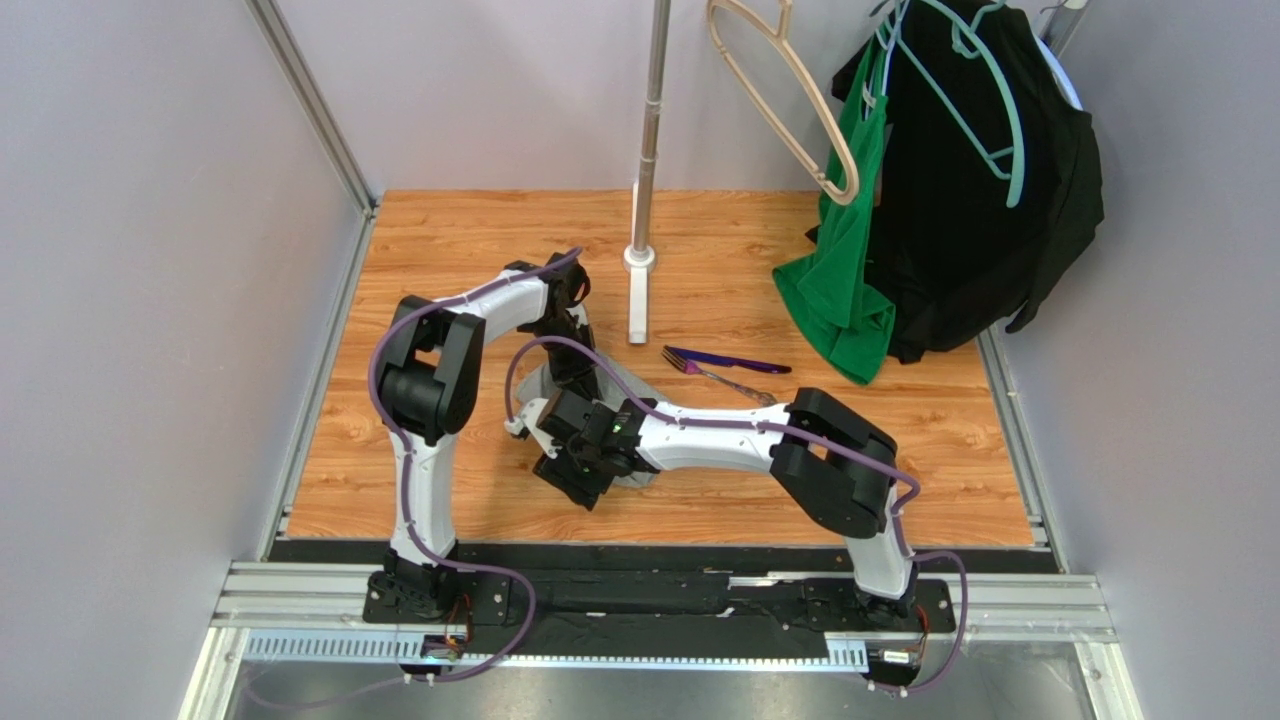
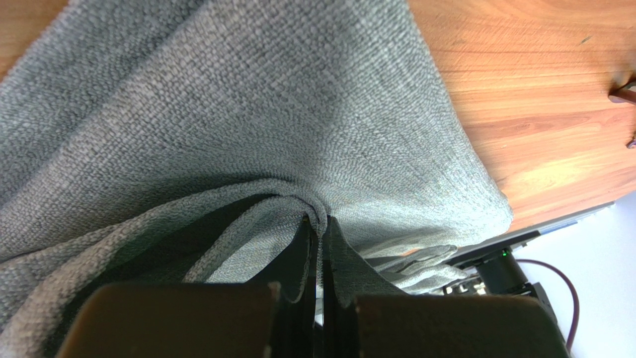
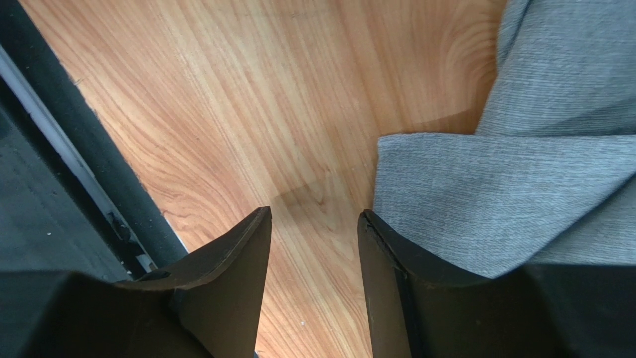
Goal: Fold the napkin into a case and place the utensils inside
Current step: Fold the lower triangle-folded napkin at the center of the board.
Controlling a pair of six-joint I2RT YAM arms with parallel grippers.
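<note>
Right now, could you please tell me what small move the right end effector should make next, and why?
Probably shift the right end effector sideways onto the folded edge of the napkin, then close. Its jaws stand open over bare table, with the cloth edge just outside one finger, while the left end effector is shut on a pinch of the cloth.

A wood-grain tabletop (image 1: pixel 451 255) is edged by a black strip (image 1: pixel 676 557) at the near side. A grey napkin (image 2: pixel 224 112) is bunched in folds near the middle. Two utensils, a purple piece (image 1: pixel 739 363) and a fork (image 1: pixel 732 387), are laid to its far right, meeting at their left ends. A white pole base (image 1: pixel 639 308) is set farther back.
</note>
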